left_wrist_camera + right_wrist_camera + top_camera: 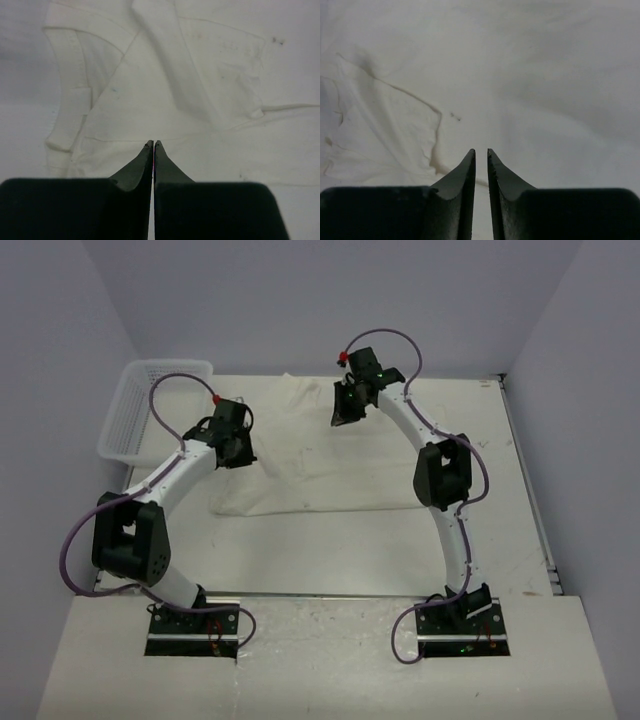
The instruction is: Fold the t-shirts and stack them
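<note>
One cream t-shirt (320, 475) lies spread and wrinkled across the middle of the table. My left gripper (238, 452) hangs over its left part, and my right gripper (346, 414) is over its far upper part. In the left wrist view the jaws (152, 144) are pressed together with nothing visible between them, above the t-shirt (165, 90) with its collar and a folded-over sleeve. In the right wrist view the gripper (481, 150) shows only a narrow gap between its fingers, with nothing seen in it. A creased fold of the t-shirt (395, 135) lies to its left.
A white plastic mesh basket (150, 400) stands at the table's far left corner, close to the left arm's elbow. Grey walls close in the table at the back and sides. The arm bases sit on a raised board (330, 660) at the near edge.
</note>
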Motion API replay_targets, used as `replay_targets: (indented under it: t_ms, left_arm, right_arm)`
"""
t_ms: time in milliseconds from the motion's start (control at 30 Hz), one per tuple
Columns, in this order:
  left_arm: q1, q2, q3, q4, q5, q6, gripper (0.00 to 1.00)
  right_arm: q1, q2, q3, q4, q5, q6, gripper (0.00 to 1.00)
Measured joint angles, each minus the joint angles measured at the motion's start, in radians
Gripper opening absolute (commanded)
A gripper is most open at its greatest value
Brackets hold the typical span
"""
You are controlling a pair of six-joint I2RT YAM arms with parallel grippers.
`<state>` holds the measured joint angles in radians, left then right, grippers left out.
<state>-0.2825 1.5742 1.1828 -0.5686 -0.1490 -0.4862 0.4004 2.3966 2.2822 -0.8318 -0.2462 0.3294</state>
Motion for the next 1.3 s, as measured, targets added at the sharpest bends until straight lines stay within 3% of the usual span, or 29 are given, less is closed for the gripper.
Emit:
replay_targets:
  t_ms: [33,67,400,667,800,900,1033,1300]
  left_arm:
    - [0.0,0.0,-0.008,0.007,0.029,0.0,0.0]
    - [0.0,0.0,-0.018,0.019,0.063,0.0,0.0]
    - [-0.061,0.035,-0.122,0.239,0.437,0.026,0.0]
    - [-0.161,0.214,-0.066,0.351,0.518,0.006,0.0]
    - [-0.163,0.245,-0.034,0.325,0.466,-0.006,0.0]
    - [-0.163,0.238,-0.016,0.283,0.376,-0.002,0.0]
    - [-0.163,0.188,-0.015,0.192,0.222,0.007,0.0]
    - [-0.163,0.051,-0.046,0.071,-0.008,0.008,0.0]
  right_arm:
    - [0.01,0.003,0.008,0.003,-0.01,-0.004,0.12]
    - [0.021,0.003,0.006,0.006,-0.018,-0.005,0.0]
    - [0.079,-0.003,-0.177,0.049,-0.027,-0.006,0.0]
    - [0.081,-0.112,-0.24,0.017,0.129,-0.024,0.0]
    - [0.079,-0.232,-0.362,-0.005,0.282,-0.019,0.0]
    - [0.06,-0.378,-0.583,0.028,0.359,-0.001,0.0]
    - [0.002,-0.533,-0.827,0.045,0.364,0.019,0.0]
    - [-0.006,-0.575,-0.978,0.138,0.349,0.066,0.0]
